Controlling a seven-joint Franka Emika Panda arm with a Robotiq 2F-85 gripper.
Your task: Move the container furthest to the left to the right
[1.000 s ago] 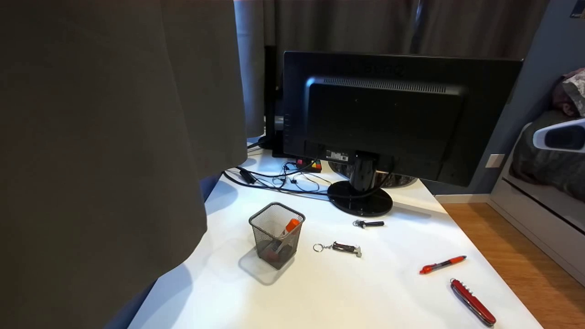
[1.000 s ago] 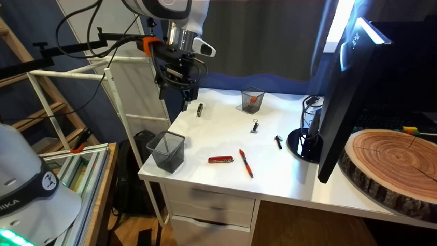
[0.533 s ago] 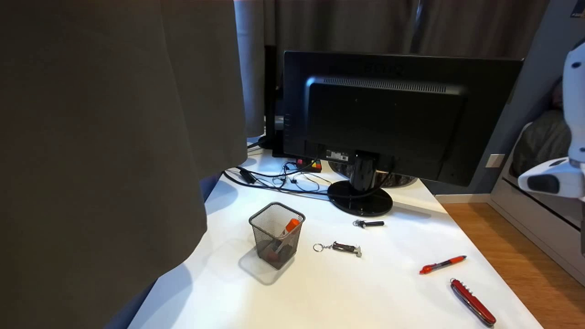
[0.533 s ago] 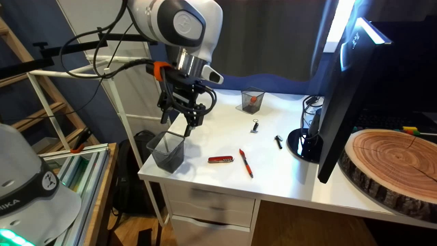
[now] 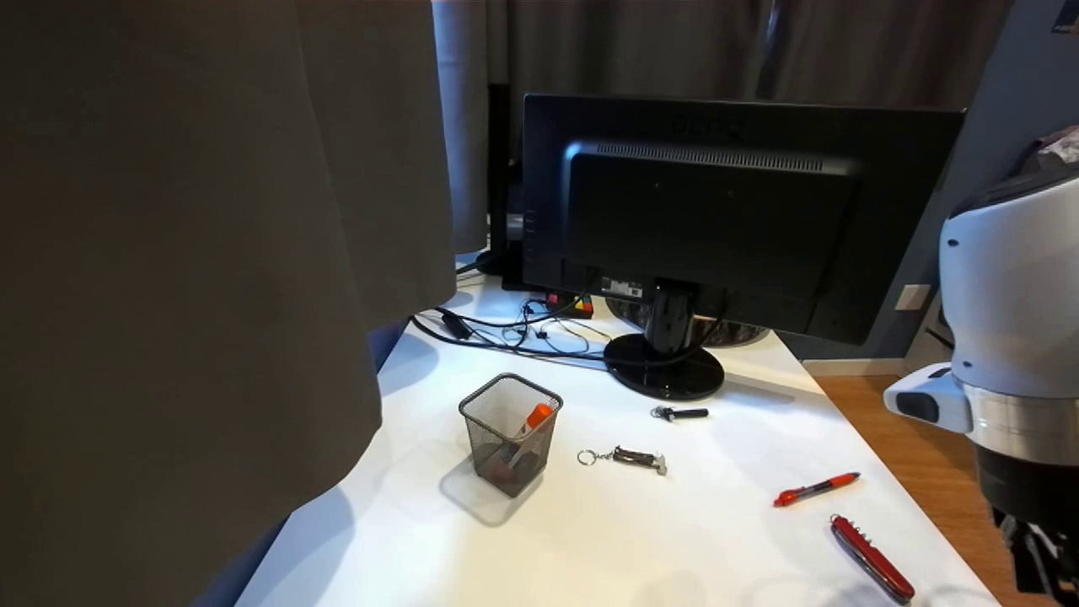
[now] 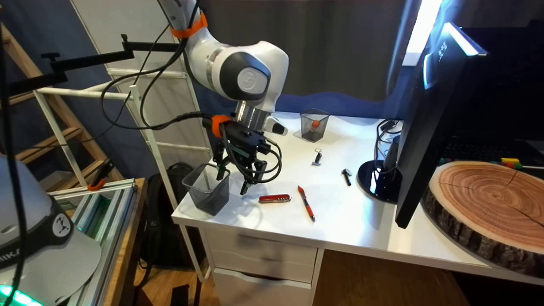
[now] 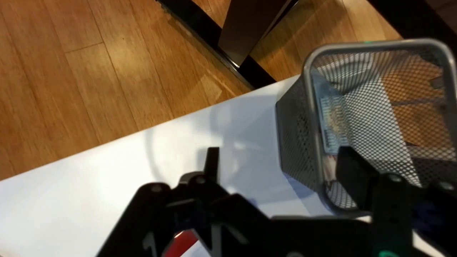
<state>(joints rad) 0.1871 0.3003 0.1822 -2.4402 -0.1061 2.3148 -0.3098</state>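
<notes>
The grasp of the wire-mesh container appears to be in preparation: the gripper is spread and pinches nothing, and the container stands upright on the desk, just below it. In the wrist view one of the fingers overlaps the container's mouth, while its partner lies over the desk just outside the wall; whether the former dips below the rim cannot be told. The next move probably calls for lowering astride that wall, closing on it, then lifting and carrying toward the monitor, well apart from the gripper. A red pocket knife lies just beyond the outer finger, with a red pen past it; both seem to lie under the likely path. A second mesh cup stands well apart from the gripper. The desk's edge runs near the container, so an outward nudge could tip it off.
</notes>
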